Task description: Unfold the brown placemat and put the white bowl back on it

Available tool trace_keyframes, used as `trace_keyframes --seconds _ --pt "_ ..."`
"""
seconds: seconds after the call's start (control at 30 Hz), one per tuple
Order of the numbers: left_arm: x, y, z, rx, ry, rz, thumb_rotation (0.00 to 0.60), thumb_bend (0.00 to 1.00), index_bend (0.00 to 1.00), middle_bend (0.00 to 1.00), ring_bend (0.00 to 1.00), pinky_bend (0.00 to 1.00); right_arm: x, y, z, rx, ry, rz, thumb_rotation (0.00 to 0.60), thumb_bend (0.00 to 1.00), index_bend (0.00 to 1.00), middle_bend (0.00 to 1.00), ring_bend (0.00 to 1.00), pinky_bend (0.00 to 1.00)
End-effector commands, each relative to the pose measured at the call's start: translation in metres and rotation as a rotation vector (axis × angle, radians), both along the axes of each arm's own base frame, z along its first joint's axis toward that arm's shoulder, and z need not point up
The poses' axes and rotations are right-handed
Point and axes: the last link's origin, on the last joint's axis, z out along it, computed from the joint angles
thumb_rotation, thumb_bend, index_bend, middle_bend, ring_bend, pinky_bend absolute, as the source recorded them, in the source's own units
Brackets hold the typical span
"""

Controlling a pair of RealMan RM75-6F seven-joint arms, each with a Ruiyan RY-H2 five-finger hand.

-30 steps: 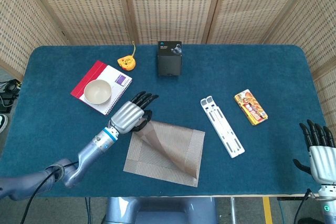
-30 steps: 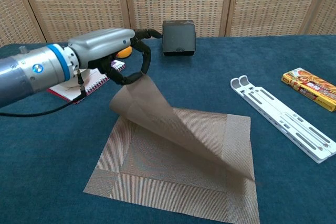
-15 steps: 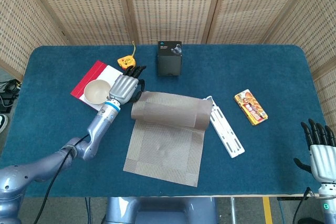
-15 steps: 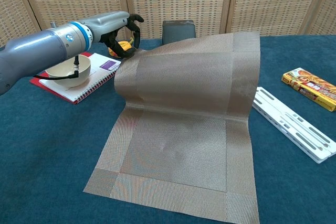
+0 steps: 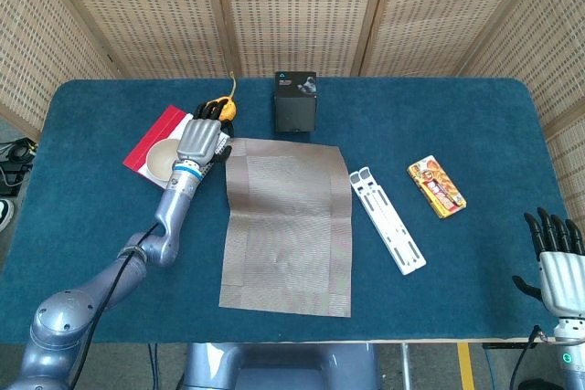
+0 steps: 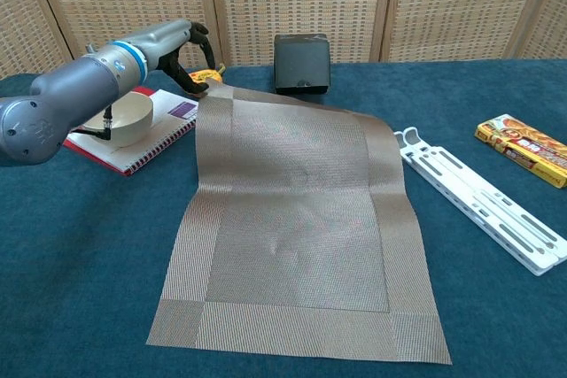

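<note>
1. I see the brown placemat spread open at the centre of the blue tabletop, long axis running from the bottom of the frame up toward the black box.
2. My left hand pinches the mat's upper left corner, just beside the yellow tape measure.
3. The white bowl sits on the red notebook, left of the mat.
4. My right hand hangs at lower right, fingers spread, holding nothing.
</note>
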Motion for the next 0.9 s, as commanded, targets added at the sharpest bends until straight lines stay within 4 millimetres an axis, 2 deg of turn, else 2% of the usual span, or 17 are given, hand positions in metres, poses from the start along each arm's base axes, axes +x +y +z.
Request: trace_keyframes --seconds 0.03,0.23,0.4,0.53,0.63,0.9 --pt "0.002 0.003 0.015 0.039 -0.05 -0.021 0.6 0.0 0.0 0.0 0.0 0.0 0.001 0.001 -0.001 0.001 0.001 0.005 0.6 0.0 0.0 0.0 0.0 0.0" --pt "0.001 -0.004 0.047 0.084 -0.107 -0.104 0.6 0.0 0.0 0.0 0.0 0.0 0.004 0.001 -0.002 0.007 0.004 0.017 0.6 0.0 0.0 0.0 0.0 0.0" --pt "-0.011 -0.024 0.085 0.099 -0.073 -0.173 0.6 0.0 0.0 0.0 0.0 0.0 0.013 -0.002 -0.006 0.037 0.022 0.068 0.6 0.0 0.0 0.0 0.0 0.0" --pt "-0.034 -0.054 0.123 0.131 0.032 -0.174 0.6 0.0 0.0 0.0 0.0 0.0 0.026 -0.009 -0.017 0.131 0.076 0.136 0.6 0.0 0.0 0.0 0.0 0.0" --pt "-0.05 -0.079 0.142 0.146 0.06 -0.132 0.6 0.0 0.0 0.0 0.0 0.0 0.037 -0.017 -0.023 0.193 0.133 0.198 0.6 0.0 0.0 0.0 0.0 0.0" --pt "-0.083 -0.154 0.176 0.176 0.116 0.029 0.6 0.0 0.0 0.0 0.0 0.0 0.074 -0.032 -0.041 0.357 0.128 0.351 0.6 0.0 0.0 0.0 0.0 0.0"
